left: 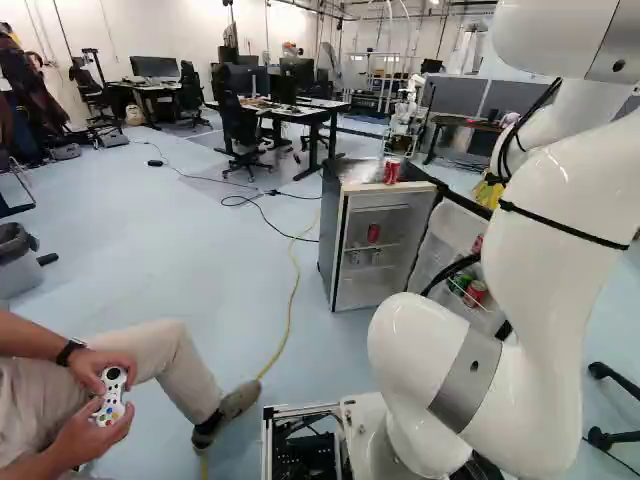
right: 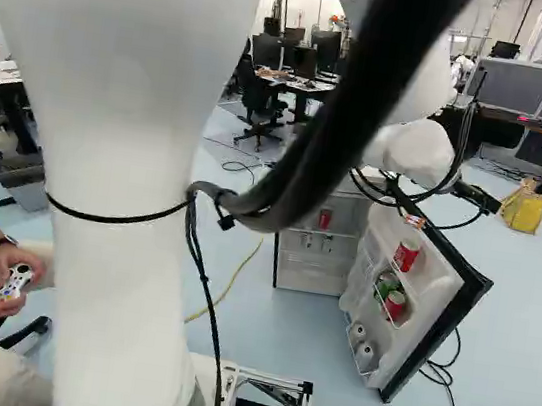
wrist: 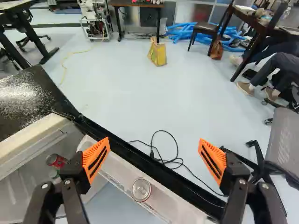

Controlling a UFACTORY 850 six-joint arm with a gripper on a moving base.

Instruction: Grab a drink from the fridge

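Bright room; white glare on the fridge top (wrist: 28,95), light probably from overhead.

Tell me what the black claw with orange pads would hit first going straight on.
Probably the pale blue floor near the looped black cable. The claw seems aimed just over the open fridge door's black edge, but depth is unclear; that edge could come first.

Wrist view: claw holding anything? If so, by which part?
Nothing held: claw open and empty; drink can sits in the fridge door, untouched.
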